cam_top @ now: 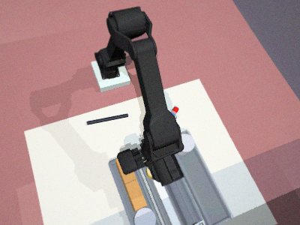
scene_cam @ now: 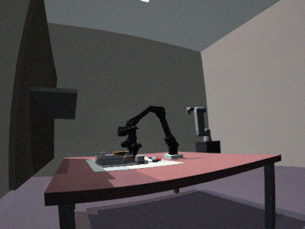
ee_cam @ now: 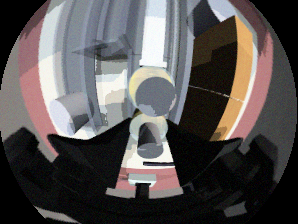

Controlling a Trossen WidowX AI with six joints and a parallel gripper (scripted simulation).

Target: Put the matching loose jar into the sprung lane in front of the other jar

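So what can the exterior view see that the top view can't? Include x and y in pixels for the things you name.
Only the exterior view shows a grey robot arm (scene_cam: 199,122) on a black box (scene_cam: 207,146), and the table legs (scene_cam: 270,187). Of these two, only the top view shows the dark stick (cam_top: 107,119) (ee_cam: 158,163). Both show the black arm (cam_top: 150,82) (scene_cam: 165,126) (ee_cam: 142,191), white mat (cam_top: 67,150) (scene_cam: 133,166) (ee_cam: 45,85) and orange blocks (cam_top: 131,185) (scene_cam: 120,153) (ee_cam: 244,65).
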